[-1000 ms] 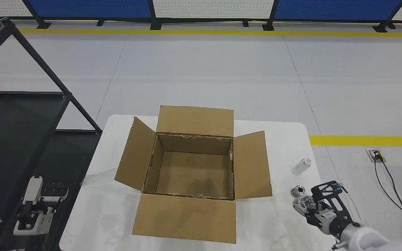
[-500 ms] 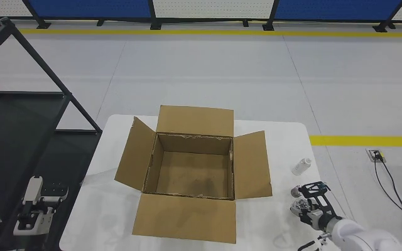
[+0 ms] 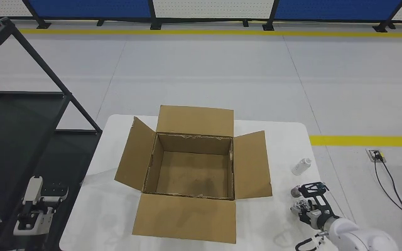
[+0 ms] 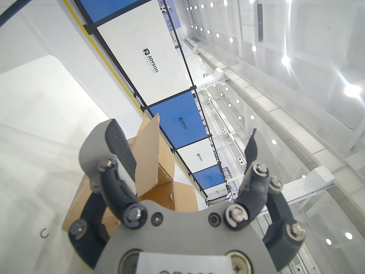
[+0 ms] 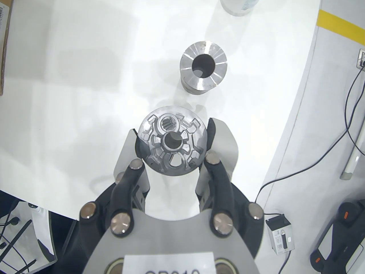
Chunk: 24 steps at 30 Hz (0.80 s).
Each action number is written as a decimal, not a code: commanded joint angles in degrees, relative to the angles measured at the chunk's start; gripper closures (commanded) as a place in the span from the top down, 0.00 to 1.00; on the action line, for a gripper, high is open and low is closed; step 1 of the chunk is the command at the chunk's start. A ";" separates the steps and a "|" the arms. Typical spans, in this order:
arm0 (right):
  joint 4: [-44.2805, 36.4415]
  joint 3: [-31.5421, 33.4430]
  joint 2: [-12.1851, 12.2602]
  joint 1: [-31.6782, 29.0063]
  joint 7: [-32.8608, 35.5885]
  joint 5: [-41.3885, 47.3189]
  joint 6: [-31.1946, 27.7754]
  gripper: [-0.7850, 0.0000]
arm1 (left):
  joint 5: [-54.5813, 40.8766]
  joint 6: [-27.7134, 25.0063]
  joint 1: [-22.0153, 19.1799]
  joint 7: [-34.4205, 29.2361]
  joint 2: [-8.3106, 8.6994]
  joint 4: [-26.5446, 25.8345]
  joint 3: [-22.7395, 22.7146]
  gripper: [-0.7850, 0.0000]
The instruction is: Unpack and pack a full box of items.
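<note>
1. The left gripper [image 4: 183, 136] has its two curved fingers spread wide with nothing between them. The pads are ribbed black rubber on grey metal links.
2. The cardboard box [image 3: 185, 218] sits mid-way across the white table [image 3: 107, 207]. It is matt brown with all four flaps folded outward, and its square floor shows a darker smudge. In the left wrist view one flap stands up with a ragged, corrugated edge.
3. Right of the box, well apart from its flap, is a smooth white bottle [image 3: 301, 165], cylindrical with a narrower cap. I cannot tell whether it stands or lies.
4. Nearer the table's front, a steel sleeve [image 5: 203, 68] stands on end. It is a short machined cylinder with a round bore and radial slits across its bright top face.
5. Just beside the sleeve, the right gripper [image 5: 174, 133] pinches a cast metal disc [image 5: 171, 149], with a black pad pressed on either side. The disc is dull grey with a domed rim, a raised hub with a central hole, a splined hole and several cut-outs.
</note>
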 commanded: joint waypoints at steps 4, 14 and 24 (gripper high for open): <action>-0.30 -0.21 0.31 -0.05 0.00 0.43 0.48 0.40 | 0.00 0.00 0.00 0.00 0.00 0.00 0.00 1.00; -0.16 -0.72 1.01 0.31 0.14 0.80 1.02 0.50 | 0.00 0.00 0.00 0.00 0.00 0.00 0.00 1.00; 0.34 -1.22 1.64 0.77 0.68 1.30 1.47 0.78 | 0.00 0.00 0.00 0.00 0.00 0.00 0.00 1.00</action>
